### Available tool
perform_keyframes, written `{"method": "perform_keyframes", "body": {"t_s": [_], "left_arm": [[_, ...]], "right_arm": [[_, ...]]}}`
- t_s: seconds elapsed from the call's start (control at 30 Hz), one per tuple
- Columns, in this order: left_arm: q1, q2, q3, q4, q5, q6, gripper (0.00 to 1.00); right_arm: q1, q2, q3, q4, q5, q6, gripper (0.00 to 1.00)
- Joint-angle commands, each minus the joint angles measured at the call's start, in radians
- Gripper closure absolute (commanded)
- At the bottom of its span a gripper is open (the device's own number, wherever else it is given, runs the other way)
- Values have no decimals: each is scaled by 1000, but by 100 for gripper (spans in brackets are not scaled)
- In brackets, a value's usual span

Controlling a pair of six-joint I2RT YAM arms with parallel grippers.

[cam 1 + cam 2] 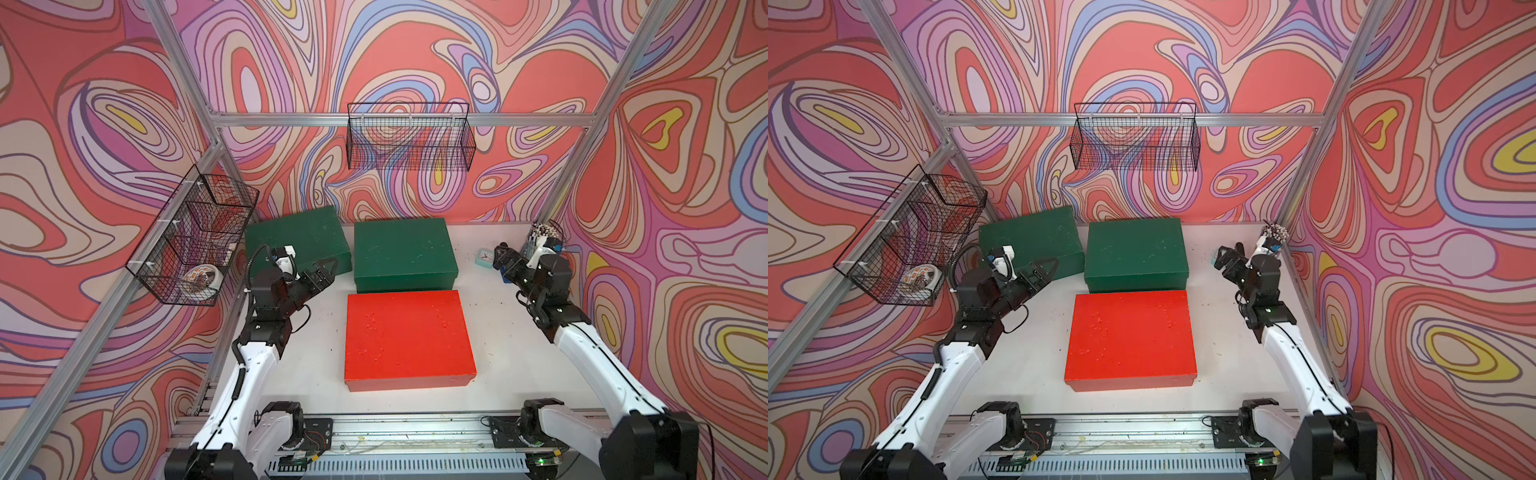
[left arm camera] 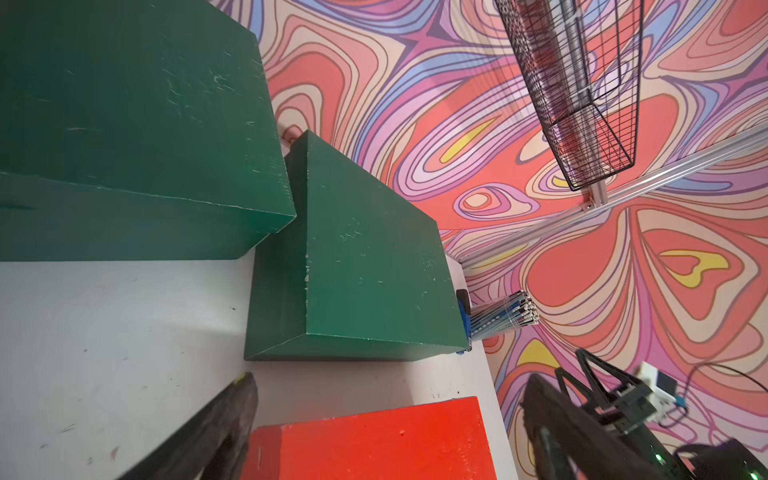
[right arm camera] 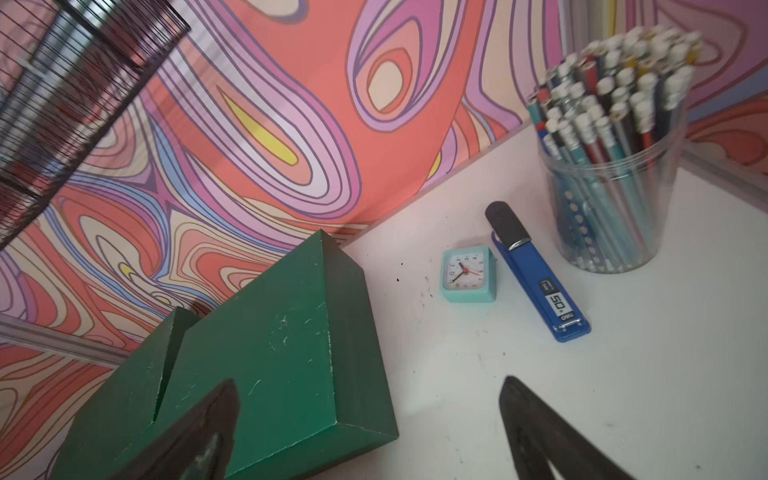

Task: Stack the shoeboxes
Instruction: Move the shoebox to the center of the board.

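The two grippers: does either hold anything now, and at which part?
Nothing is held. The left gripper and the right gripper both stand open, with nothing between their jaws.

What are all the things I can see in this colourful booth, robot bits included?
table: one, white, under everything
green shoeboxes: two, dark green, side by side at the back, lids on
red shoebox: one, bright red, in front of the middle green one, not stacked
wire baskets: two, black, on the back rail and the left rail
tape roll: one, white with a pattern, in the left basket
clock: one, teal, far right corner
stapler: one, blue, beside the clock
pencil cup: one, clear, full, by the stapler
left claw: one, black, open, empty, by the left green box
right claw: one, black, open, empty, near the clock
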Motion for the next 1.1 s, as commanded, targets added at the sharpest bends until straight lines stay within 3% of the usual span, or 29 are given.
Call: {"method": "perform_keyframes", "body": {"t_s": [0.0,0.13,0.33,0.5,0.87,1.07], "left_arm": [[-83,84,85,75,-16,29,3],[-173,249,222,10,-111,104,2],[-174,488,390,-91,-161,173,2],[-174,603,450,-102,-164,205,2],[-174,810,567,-148,-186,244,3],[-174,869,586,-118,-107,240,4]], "right_arm": [[24,117,110,-15,0,-14,2],[28,283,202,6,-34,-8,2],[34,519,375,-23,-111,-17,2],[45,663,487,-78,-140,-29,2],[83,821,606,-105,-236,-32,2],[107,858,615,-101,-233,-9,2]]}}
